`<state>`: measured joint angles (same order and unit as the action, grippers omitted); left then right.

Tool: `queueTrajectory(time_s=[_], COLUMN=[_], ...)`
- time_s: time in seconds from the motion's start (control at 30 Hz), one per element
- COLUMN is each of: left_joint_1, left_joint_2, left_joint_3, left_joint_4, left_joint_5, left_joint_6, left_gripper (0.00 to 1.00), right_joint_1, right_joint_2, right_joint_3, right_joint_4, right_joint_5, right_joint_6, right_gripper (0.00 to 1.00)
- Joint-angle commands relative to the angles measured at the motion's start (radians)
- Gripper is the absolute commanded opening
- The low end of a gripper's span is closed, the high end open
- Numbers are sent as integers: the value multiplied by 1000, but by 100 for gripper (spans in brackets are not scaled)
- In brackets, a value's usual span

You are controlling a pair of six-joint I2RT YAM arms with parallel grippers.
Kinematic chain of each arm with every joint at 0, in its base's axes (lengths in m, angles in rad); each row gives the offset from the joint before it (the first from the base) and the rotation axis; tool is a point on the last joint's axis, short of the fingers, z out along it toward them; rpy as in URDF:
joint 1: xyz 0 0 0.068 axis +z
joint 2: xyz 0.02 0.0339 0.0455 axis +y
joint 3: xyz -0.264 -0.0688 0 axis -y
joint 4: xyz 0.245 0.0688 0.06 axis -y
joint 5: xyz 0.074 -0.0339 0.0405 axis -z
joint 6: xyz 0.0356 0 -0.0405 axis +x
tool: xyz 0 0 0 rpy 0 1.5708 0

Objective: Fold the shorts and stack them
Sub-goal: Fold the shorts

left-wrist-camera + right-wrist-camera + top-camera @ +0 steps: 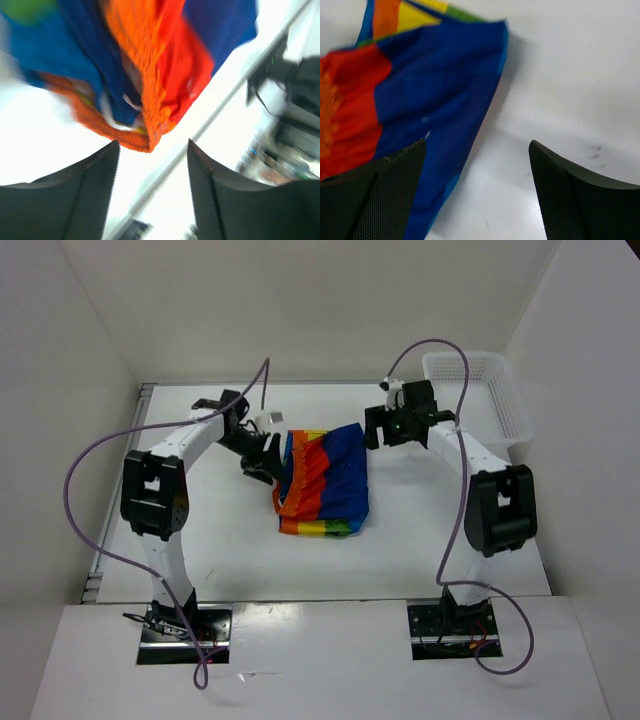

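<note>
Lying in a rough fold on the table [230, 550], the shorts [325, 480] sit between the two grippers. The left gripper [268, 462] hangs with its fingers [95, 190] spread apart and nothing between them. The orange hem lies just ahead of its fingertips (the view is blurred, so I cannot tell if they touch). The right gripper [375, 432] is also spread wide and empty, with the blue corner of the cloth just ahead, toward its left finger [385, 195]. A white basket [500, 400] stands behind that hand.
</note>
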<state>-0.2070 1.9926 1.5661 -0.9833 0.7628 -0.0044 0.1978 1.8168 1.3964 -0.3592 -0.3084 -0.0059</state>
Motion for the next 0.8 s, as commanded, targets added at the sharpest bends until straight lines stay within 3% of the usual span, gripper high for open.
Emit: queueTrajectory(time_s=[0.0,0.13,0.33,0.53,0.6,0.63,0.7,0.77], left_joint_1=[29,20,-64,-121,-121,-121,-121,-121], left_joint_2=[-89,-19,133,238,259,273,273,238], left_joint_3=[83,147,276,345,356,356,367,377], left_joint_4=[139,253,300,328,337,337,337,313], left_joint_5=[-23,-74,-196,-289,-289,-289,-267,-243], left_joint_6=[4,4,4,4,4,4,4,4], left_gripper=[67,68,72,68,61,47,31,12], right_joint_1=[79,137,137,167,167,167,167,167], right_joint_2=[-126,-178,-215,-225,-225,-225,-225,-225], right_joint_3=[-106,-224,-312,-362,-382,-382,-382,-382], right_joint_4=[-70,-92,-92,-121,-132,-144,-144,-153], right_joint_5=[-52,-40,3,-84,-136,-153,-176,-193], right_joint_6=[-124,-135,-144,-155,-155,-155,-164,-178], right_gripper=[88,88,89,89,89,89,89,83])
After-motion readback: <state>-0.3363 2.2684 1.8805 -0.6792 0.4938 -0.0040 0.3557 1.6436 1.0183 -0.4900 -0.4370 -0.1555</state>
